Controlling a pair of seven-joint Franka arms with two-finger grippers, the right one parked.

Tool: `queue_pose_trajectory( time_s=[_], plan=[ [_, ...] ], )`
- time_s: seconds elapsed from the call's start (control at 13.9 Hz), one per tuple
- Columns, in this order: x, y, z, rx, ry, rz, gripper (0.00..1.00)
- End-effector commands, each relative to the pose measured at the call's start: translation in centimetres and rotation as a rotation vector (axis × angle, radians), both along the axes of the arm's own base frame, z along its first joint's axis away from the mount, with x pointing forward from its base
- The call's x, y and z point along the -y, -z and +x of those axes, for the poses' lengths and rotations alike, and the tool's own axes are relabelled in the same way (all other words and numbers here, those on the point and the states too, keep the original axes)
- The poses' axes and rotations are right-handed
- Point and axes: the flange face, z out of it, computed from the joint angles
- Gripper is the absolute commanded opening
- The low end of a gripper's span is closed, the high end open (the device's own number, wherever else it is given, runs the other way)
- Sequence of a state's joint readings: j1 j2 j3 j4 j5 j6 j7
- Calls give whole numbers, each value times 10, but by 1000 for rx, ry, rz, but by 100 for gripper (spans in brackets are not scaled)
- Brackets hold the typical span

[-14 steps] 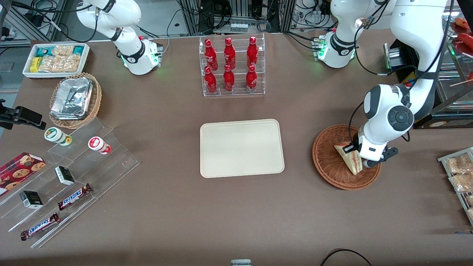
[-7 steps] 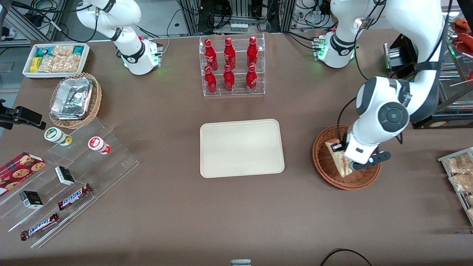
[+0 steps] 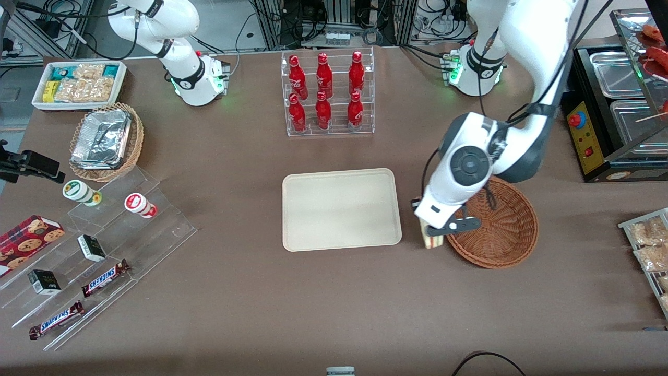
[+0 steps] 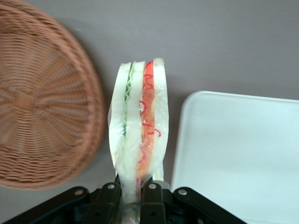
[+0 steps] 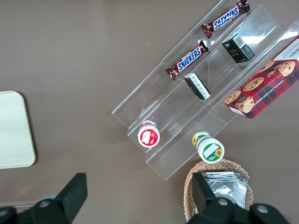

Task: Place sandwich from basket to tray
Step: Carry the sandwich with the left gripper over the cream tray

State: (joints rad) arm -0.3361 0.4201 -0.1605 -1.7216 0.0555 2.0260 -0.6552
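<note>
The left arm's hand (image 3: 432,230) hangs right of centre in the front view, above the strip of bare tabletop (image 3: 334,313) between the tray (image 3: 342,209) and the basket (image 3: 493,222); its fingers (image 4: 152,196) are clamped on the sandwich (image 4: 139,126), pinching the narrow end of the wrapped wedge, with the pale bread and the green and red filling layers standing edge-on in the wrist view; in the front view only the lower end of the sandwich (image 3: 432,241) peeks out under the wrist, just beside the basket's rim and close to the tray's near corner on the working arm's side; the sandwich is lifted clear of the basket and lies over neither the wicker nor the tray; the basket sits in the right-hand part of the front view with nothing in it; the tray lies flat at the centre of the frame, bare; farther from the front camera than the tray, at the upper centre, a clear rack of red bottles (image 3: 326,91) stands upright.
</note>
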Motion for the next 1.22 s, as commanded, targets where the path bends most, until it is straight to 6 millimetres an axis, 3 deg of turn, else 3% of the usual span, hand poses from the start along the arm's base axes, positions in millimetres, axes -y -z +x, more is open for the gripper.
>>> queue_pose_trajectory(
  time_s=[0.0,0.36,0.58,0.79,1.15],
  plan=[
    [57,15,0,7,3,6,0],
    [146,48,-22,8,-27,-4,0],
    [187,61,-36,27,-44,-20,0],
    [204,71,-47,40,-46,-35,0],
    [216,78,-59,31,-63,-30,0]
  ],
)
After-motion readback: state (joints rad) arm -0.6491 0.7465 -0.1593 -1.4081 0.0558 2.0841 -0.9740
